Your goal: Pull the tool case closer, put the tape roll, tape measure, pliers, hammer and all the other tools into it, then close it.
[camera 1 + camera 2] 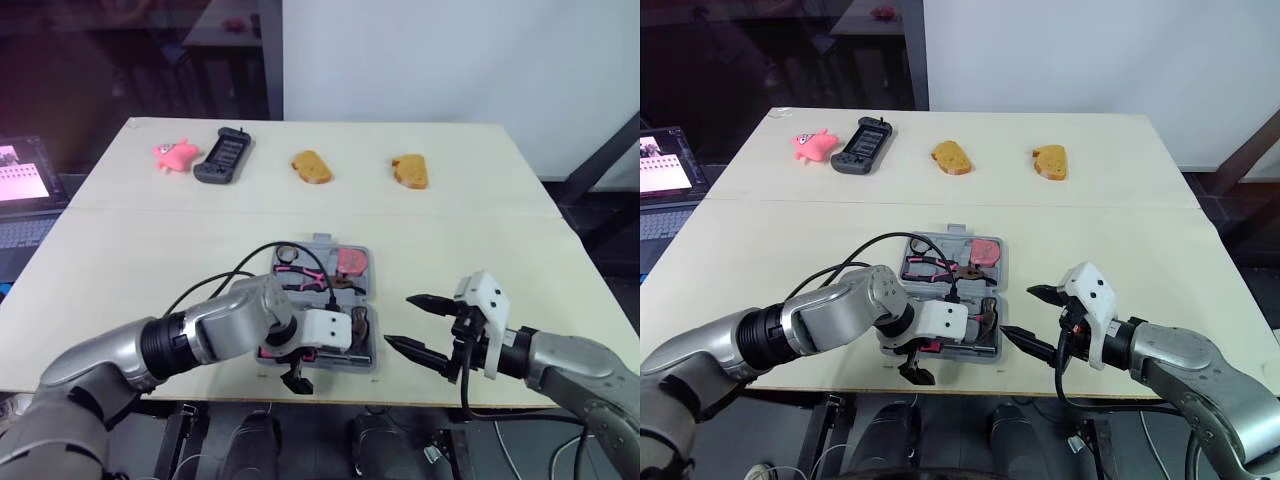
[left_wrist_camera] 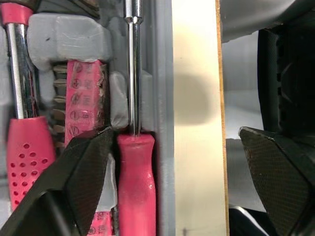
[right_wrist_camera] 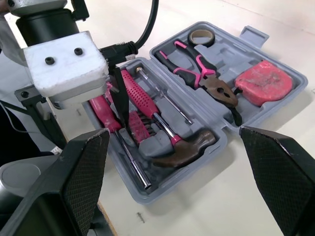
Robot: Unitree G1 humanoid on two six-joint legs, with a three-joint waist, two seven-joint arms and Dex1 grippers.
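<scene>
Packing looks finished: tape roll (image 3: 202, 37), pliers (image 3: 202, 73), tape measure (image 3: 261, 81), hammer (image 3: 184, 147) and screwdrivers (image 3: 140, 98) all lie in the open tool case (image 3: 231, 51), which sits at the 6 o'clock edge of the counter (image 1: 480, 220). The left end effector (image 2: 172, 133) hangs over the case's 6 o'clock rim, spread wide and empty, straddling the outermost screwdriver (image 2: 135, 177). The right end effector (image 1: 400, 320), equally wide and empty, sits at the case's 3 o'clock. Only closing is left, I judge: the left must lift clear, then one half folds over the other. The hinge runs 9 to 3, and the outermost screwdriver lies parallel, tip toward 3.
</scene>
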